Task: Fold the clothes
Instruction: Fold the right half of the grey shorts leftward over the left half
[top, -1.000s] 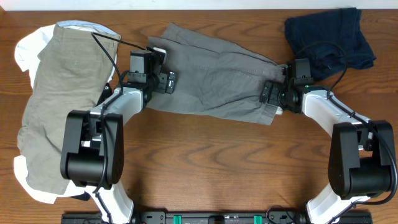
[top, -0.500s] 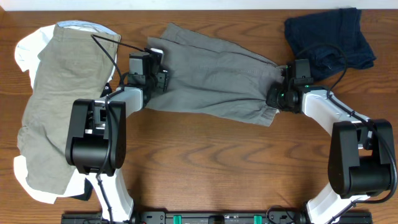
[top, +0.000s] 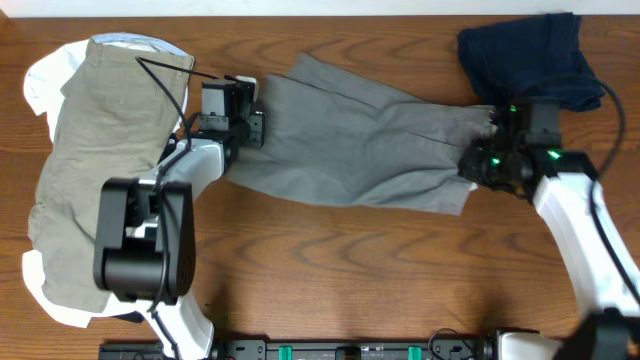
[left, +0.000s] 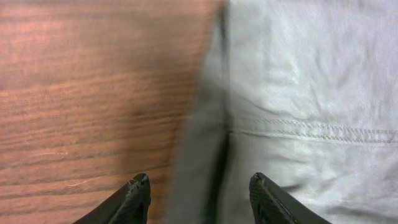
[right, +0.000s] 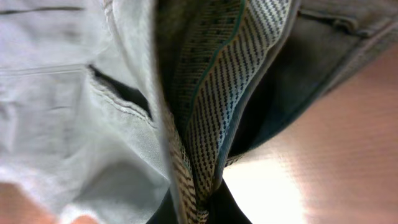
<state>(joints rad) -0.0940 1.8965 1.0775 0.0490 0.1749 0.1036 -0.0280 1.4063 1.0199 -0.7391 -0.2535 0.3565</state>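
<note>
— Since a second ago my right arm has swung out to the right and dragged the grey shorts (top: 370, 140) with it. Their waistband end used to sit short of the navy piece (top: 530, 50); now it is held up just in front of it.

— Is the right gripper (top: 472, 165) holding?

— Yes. It went from wide apart to pressed together on the waistband. On my right wrist view the speckled waistband lining (right: 211, 93) bunches up straight out of the grip, with the welt pocket (right: 121, 93) to its left.

— And the left gripper (left: 199, 190)?

— It has hardly moved from the shorts' far end. Its fingers (left: 138, 190) have narrowed but stand apart, one over bare table (left: 74, 93), the other over grey cloth, with the folded edge of the shorts running between them. I see no pinch there.

— Where do the shorts lie overall?

— Across the middle of the table, their waistband end lifted off it by my right gripper.

— The rest of the clothes?

— Unchanged. Khaki-olive shorts (top: 90, 170) lie spread over a white piece (top: 40, 85) at the left end, near the left gripper.
</note>
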